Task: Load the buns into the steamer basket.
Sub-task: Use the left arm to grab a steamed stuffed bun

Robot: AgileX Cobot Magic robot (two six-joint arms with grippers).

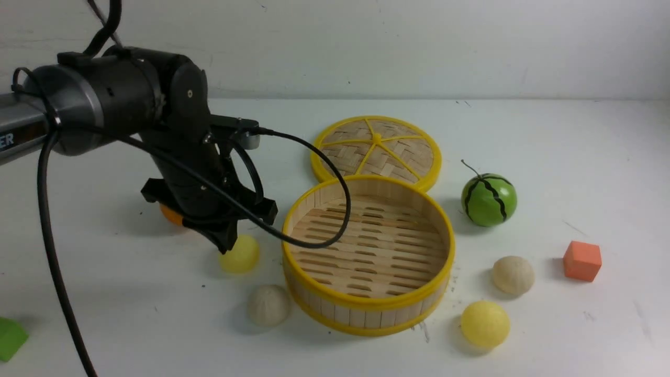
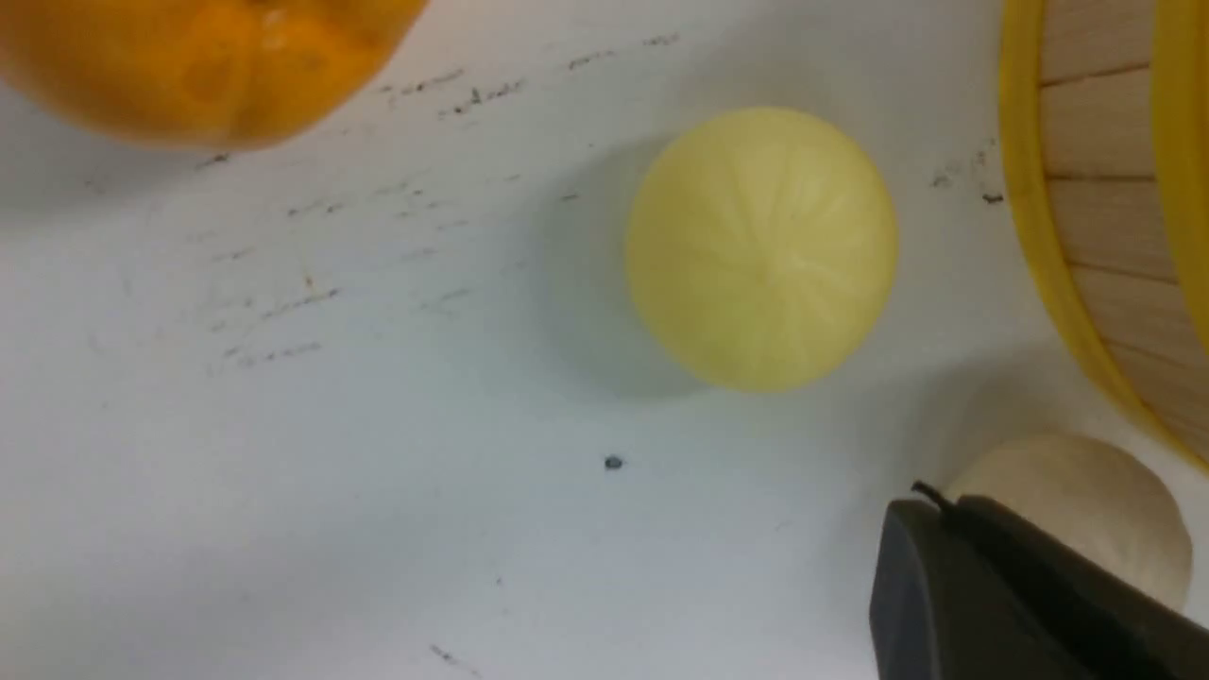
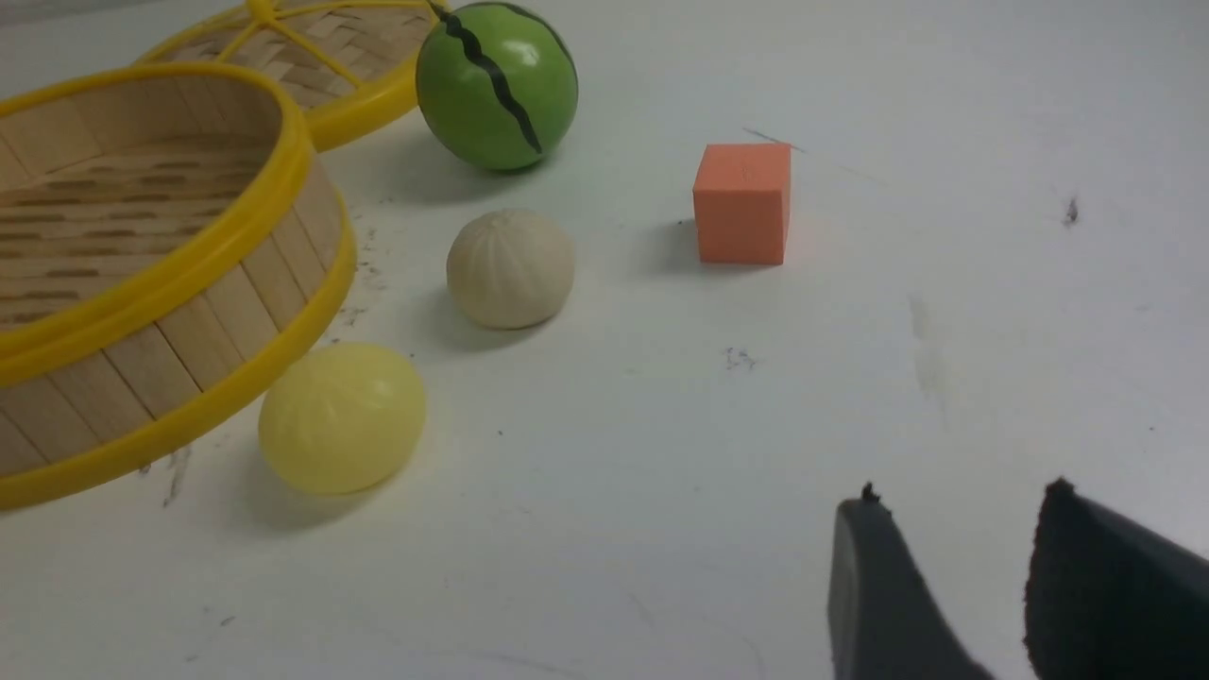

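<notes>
Front view: left arm (image 1: 120, 99) slopes down, its fingers (image 1: 224, 242) closed, empty, beside yellow bun (image 1: 239, 255)

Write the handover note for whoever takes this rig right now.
Left gripper: shut, holding nothing, low beside the left yellow bun.
Right gripper: open, holding nothing.
Steamer basket: empty, with its lid lying behind it.
Left of the basket: left yellow bun and left cream bun.
Right of the basket: right cream bun and right yellow bun.
Done: no bun is in yet.
Left: all four buns go into the basket.
</notes>
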